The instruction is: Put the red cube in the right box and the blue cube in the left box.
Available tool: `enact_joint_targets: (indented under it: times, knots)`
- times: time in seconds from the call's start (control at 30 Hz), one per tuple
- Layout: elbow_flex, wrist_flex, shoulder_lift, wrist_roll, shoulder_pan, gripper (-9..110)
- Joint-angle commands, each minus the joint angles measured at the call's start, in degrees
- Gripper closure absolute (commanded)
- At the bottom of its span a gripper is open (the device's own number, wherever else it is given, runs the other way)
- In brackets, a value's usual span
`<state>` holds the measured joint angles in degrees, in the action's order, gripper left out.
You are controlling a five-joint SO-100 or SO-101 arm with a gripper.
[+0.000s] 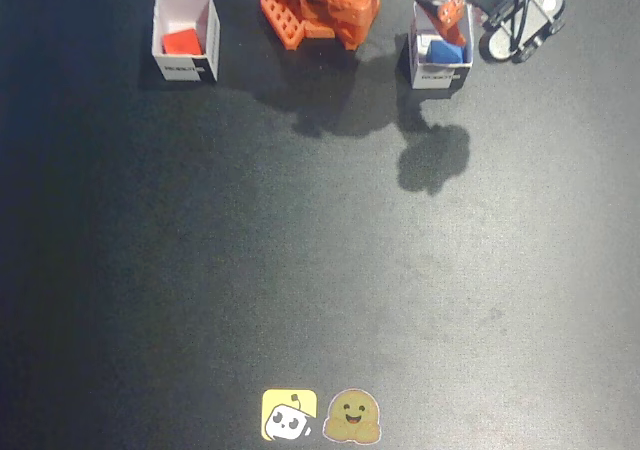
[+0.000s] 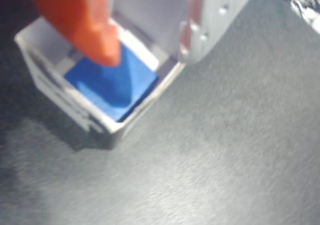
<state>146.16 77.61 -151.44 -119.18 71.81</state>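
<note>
In the fixed view the red cube (image 1: 182,41) lies inside the white box (image 1: 184,69) at the upper left. The blue cube (image 1: 446,51) lies inside the other white box (image 1: 441,76) at the upper right. My gripper (image 1: 447,22) hangs just over that right box. In the wrist view the blue cube (image 2: 112,83) rests tilted on the floor of the box (image 2: 60,97). The orange finger (image 2: 87,27) is above the cube and the grey finger (image 2: 200,25) stands over the box's far rim. The gripper (image 2: 150,52) is open and holds nothing.
The orange arm base (image 1: 322,5) stands between the two boxes at the top edge. My wrist camera with its cables (image 1: 520,22) hangs right of the right box. Two stickers (image 1: 289,415) (image 1: 352,417) sit at the front edge of the black mat.
</note>
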Motion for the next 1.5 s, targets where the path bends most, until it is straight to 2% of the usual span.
enact_joint_targets:
  times: [0.0,0.27,0.47,0.6,0.8,1.13,1.3,1.47]
  knots:
    - [-3.52,-0.7,0.88,2.2,-2.46,96]
    - [-12.3,-0.09,12.3,7.21,-8.17,101]
    - [-13.45,-0.97,14.06,8.17,-14.68,101]
    - [-13.18,-0.26,13.18,10.63,-24.08,101]
    - [-14.15,-0.97,13.97,20.74,-42.01,101]
    - [-12.13,-0.88,11.16,31.73,-66.8,101]
    - [-9.4,0.26,6.77,35.16,-73.92,101]
    - [-5.27,2.37,-1.14,34.1,-73.92,101]
